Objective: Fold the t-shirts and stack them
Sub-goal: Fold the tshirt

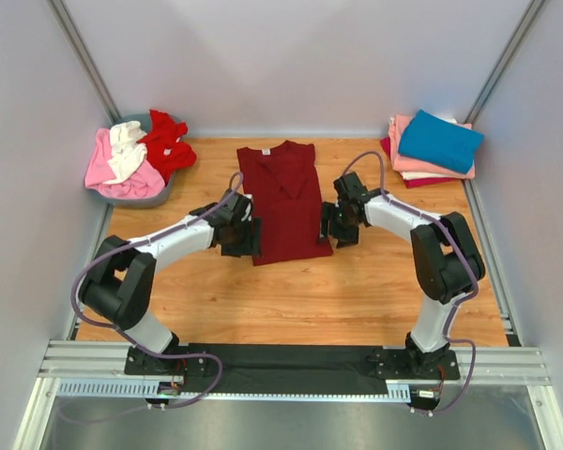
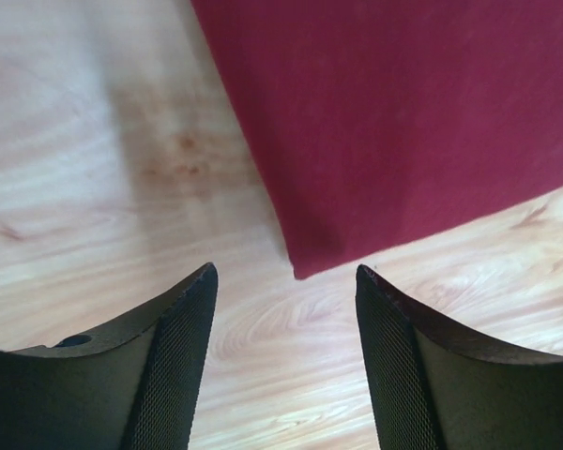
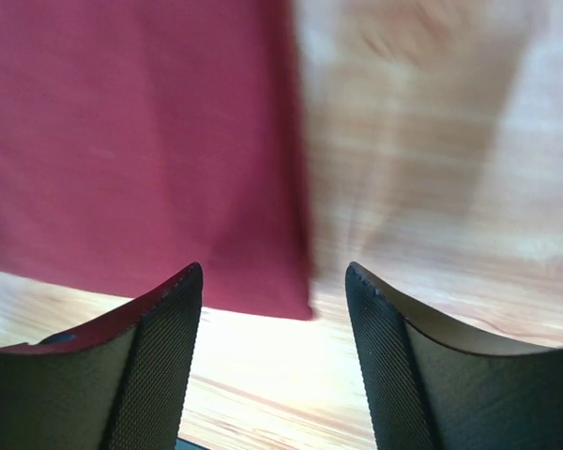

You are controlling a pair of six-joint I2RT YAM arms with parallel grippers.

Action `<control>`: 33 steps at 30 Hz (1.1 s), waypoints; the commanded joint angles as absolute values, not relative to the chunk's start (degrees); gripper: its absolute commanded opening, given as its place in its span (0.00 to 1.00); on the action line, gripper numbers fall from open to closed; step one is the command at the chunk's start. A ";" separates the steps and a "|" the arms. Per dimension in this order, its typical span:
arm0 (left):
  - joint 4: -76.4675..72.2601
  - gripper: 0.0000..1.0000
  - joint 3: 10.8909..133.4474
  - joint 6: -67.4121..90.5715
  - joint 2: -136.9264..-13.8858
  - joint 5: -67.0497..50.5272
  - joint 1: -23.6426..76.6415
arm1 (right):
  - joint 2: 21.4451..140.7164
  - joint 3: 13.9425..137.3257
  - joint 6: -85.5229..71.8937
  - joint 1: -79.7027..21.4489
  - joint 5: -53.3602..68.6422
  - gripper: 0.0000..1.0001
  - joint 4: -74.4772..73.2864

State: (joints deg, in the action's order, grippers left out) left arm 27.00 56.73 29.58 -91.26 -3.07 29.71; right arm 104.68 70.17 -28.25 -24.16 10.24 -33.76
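1. Hovering low over the wooden counter point(image 1: 291, 300), the left pincer point(image 2: 286, 281) has its jaws parted, with nothing but bare wood showing in the gap.
2. Just ahead of that pincer's fingertips lies one near corner of the maroon t-shirt point(image 1: 283, 202). It is close to the tips but not touching them, and the cloth spreads away forward and to the pincer's right.
3. The right pincer point(image 3: 272, 277) is also wide apart and empty, with no cloth caught between its two fingers.
4. The shirt's other near corner sits just in front of the right pincer's gap, with the fabric running forward and off to its left. That wrist view is somewhat blurred.
5. Seen from above, the maroon shirt lies flat between the two pincers as a long, narrow rectangle. Its collar is at the far end, and one pincer stands at each side of its near hem.
6. Well beyond the left pincer, off to its left, a grey basket point(image 1: 155, 195) holds a crumpled heap: a pink tee point(image 1: 108, 169), a white tee point(image 1: 127, 150) and a bright red tee point(image 1: 167, 145).
7. Well beyond the right pincer, off to its right, stands a neat stack. A teal-blue tee point(image 1: 441, 141) lies on top, a folded pink tee point(image 1: 422, 167) is under it, and a dark red tee point(image 1: 420, 181) peeks out at the bottom.
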 commanded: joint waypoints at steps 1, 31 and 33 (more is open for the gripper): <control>20.48 0.67 53.63 31.99 -87.98 -6.15 29.71 | 100.73 66.46 -28.74 -23.38 12.74 0.63 -28.84; 7.74 0.36 41.40 36.12 -89.03 -7.29 30.06 | 101.34 56.51 -29.18 -22.50 16.08 0.23 -23.03; 7.64 0.27 41.75 35.95 -89.47 -7.65 30.06 | 101.16 56.08 -29.27 -22.41 16.17 0.17 -22.50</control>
